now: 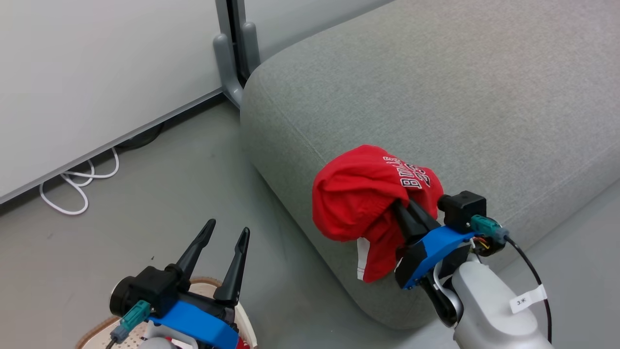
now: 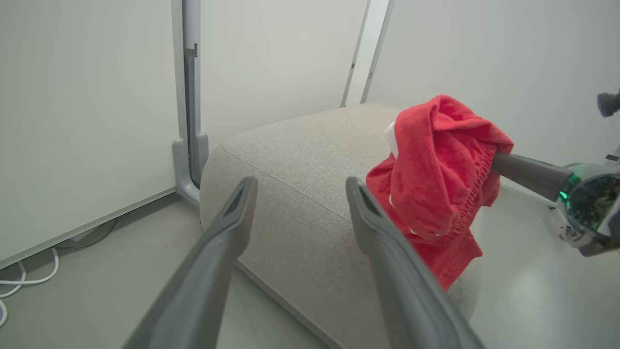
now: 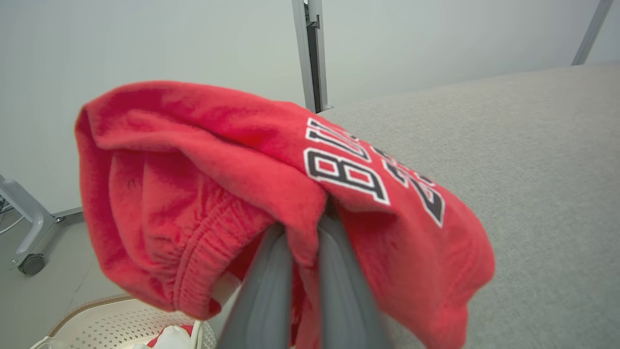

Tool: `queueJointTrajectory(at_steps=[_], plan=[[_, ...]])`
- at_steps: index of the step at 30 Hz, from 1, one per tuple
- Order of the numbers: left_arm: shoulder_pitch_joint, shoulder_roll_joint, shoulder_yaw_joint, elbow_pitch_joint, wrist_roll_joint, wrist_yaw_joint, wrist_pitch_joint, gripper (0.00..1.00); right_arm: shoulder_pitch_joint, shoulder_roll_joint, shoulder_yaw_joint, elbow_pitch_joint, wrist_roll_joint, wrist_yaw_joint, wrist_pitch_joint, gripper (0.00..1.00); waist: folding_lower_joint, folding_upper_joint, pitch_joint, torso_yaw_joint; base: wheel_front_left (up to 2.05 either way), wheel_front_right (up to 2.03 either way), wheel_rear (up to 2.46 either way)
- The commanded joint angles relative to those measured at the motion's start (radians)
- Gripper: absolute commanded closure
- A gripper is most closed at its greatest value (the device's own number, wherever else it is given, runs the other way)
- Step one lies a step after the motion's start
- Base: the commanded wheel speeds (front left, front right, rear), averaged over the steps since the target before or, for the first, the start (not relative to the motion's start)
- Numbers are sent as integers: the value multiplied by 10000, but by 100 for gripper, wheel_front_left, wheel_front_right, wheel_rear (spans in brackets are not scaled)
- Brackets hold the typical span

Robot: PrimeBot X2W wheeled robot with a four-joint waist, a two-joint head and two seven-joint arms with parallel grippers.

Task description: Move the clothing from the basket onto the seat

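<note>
Red is what grabs your eye first: a bunched-up red garment (image 1: 361, 194) with white-edged lettering, pinched in the right gripper (image 1: 403, 206). Its two dark fingers are squeezed right together with a fold of the cloth between them. The rest of the fabric balloons out around the tips and droops below, with a bit of white striped trim showing at the lowest hem. It's held up in the air at the near rounded edge of the big grey seat (image 1: 436, 87), at the front corner rather than lying on top. From where I'm standing I can't tell whether the hanging part brushes the upholstery or hangs just clear of it.

The left gripper (image 1: 228, 226) is spread wide with nothing in it, fingers pointing toward the seat, hovering low over the basket (image 1: 97, 333) — you can see the cream perforated plastic and the brown woven rim down by the arm. A scrap of red and white cloth (image 3: 172, 335) sits inside the basket. The basket stands on the grey floor (image 1: 145, 203), near the seat's front. Over by the pale wall panel (image 1: 97, 72) a white cable (image 1: 77, 191) loops on the floor.
</note>
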Motion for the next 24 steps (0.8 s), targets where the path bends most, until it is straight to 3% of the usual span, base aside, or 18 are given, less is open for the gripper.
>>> queueJointTrajectory(at_steps=[1, 6, 12, 24], plan=[[-55, 53, -46, -44, 77, -14, -27, 0, -85, -9, -123, -28, 41, 5, -35, 100, 0, 0, 135, 147, 0, 0, 0], [-408, 126, -235, -171, 132, -15, -27, 0, -722, -20, -1157, 112, -44, 5, 6, 100, 0, 0, 651, 577, 0, 0, 0], [-1367, 475, -728, -552, 274, -15, 9, 0, -2421, -93, -4083, 210, -1409, 5, 139, 100, 0, 0, 2104, 1637, 0, 0, 0], [-2892, 1630, -875, -2373, 698, 52, 299, 0, -5331, -1744, -7912, -487, -2344, 5, 933, 100, 0, 0, 5638, 2776, 0, 0, 0]])
